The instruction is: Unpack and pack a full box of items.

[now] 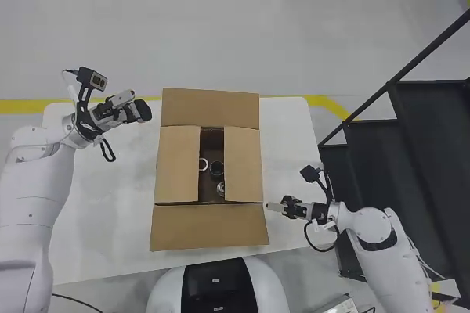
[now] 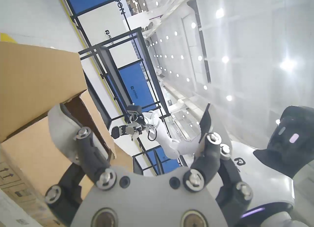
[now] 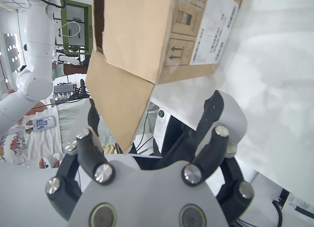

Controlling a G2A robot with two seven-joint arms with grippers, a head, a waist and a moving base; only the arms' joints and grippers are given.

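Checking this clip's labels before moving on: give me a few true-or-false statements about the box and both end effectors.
1. The box has its side flaps folded inward, leaving a gap. True.
2. The left end effector grips an item. False: it is open and empty, beside the box.
3. The right end effector is open at the box's near corner. True.
4. The round items lie on the table. False: they sit inside the box.
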